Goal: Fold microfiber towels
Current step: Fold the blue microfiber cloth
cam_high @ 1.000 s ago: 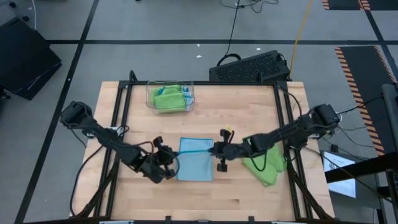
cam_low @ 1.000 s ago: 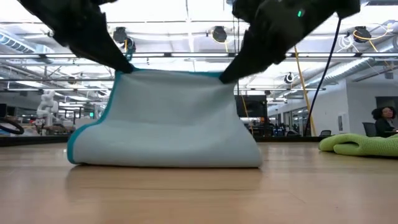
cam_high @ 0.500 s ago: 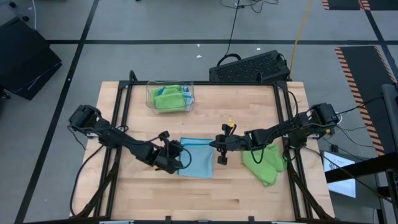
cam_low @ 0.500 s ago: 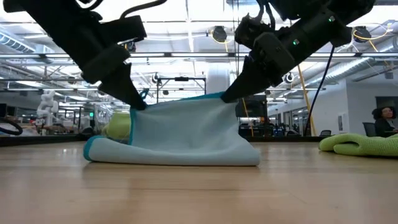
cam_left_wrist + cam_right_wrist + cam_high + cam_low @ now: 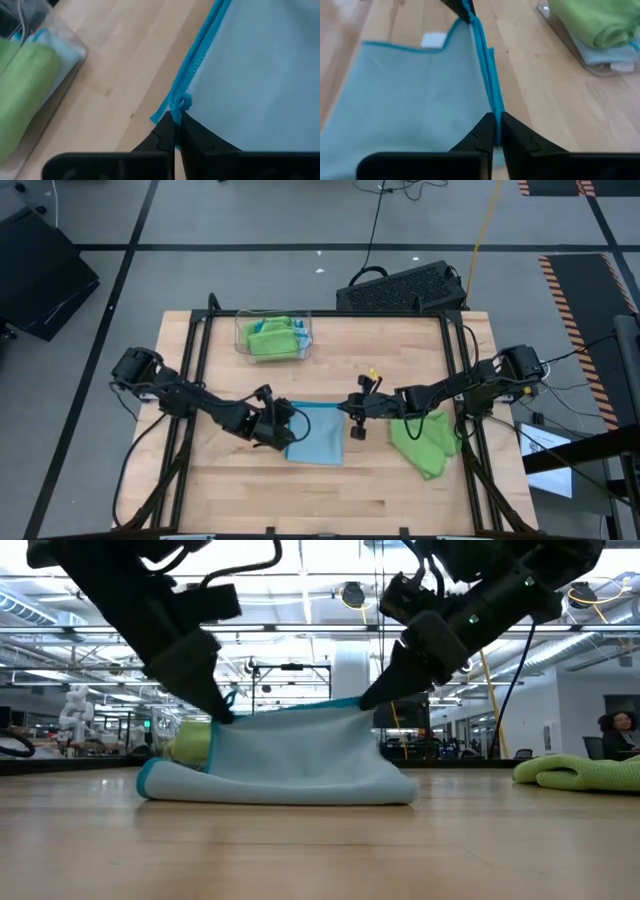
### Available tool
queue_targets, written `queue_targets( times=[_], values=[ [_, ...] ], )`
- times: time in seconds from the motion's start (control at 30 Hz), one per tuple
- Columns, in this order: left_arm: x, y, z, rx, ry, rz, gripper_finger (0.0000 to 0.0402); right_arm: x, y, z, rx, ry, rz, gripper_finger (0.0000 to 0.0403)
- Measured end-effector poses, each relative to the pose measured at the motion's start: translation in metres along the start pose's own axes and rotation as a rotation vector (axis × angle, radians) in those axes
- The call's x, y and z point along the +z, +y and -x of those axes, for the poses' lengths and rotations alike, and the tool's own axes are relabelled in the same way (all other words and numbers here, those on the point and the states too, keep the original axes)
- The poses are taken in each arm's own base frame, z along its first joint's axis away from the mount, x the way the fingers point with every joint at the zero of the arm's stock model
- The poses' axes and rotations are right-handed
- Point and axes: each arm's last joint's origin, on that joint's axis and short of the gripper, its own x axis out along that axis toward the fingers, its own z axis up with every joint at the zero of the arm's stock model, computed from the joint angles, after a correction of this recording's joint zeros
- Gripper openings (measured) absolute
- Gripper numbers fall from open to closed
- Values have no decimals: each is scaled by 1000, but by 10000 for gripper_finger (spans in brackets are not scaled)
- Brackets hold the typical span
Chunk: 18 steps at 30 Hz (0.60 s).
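Near the middle of the bench [image 5: 400,490], a little toward its front edge, the light blue towel [image 5: 315,435] lies doubled over, its teal hem stretched as a taut line between the two arms. The left tool [image 5: 290,427] is pinched shut on the towel's corner on the side of the bench's left edge, and the right tool [image 5: 347,412] is pinched on the opposite end of the same hem, fingers nearly closed with the edge between them. That held hem runs left to right across the bench, just above the layer resting on the wood, so the move ahead turns on carrying it toward the far edge or lowering it there, both arms equally near. A heap of lime green towels [image 5: 425,442] sits near the right edge, just beside the right arm and close enough to be brushed. A clear tray [image 5: 272,337] with folded green and blue towels stands toward the far left corner, well apart. A dark bag or case lies beyond the far edge. Nothing stands between the hem and the bench.
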Motion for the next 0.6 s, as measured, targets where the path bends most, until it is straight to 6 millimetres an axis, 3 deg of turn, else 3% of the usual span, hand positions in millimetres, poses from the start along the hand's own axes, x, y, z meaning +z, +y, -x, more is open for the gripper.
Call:
queue_targets(
  times=[0.17, 0.37, 0.6],
  values=[
    [-1, 3, -3, 9, 21, 11, 32, -1, -1, 0, -41, 0, 0, 75],
    [3, 8, -7, 48, 6, 22, 110, 0, -3, 0, -81, -9, -29, 134],
    [3, 19, -11, 160, -5, 73, 179, -4, -3, 0, -76, -4, -55, 154]
  ],
)
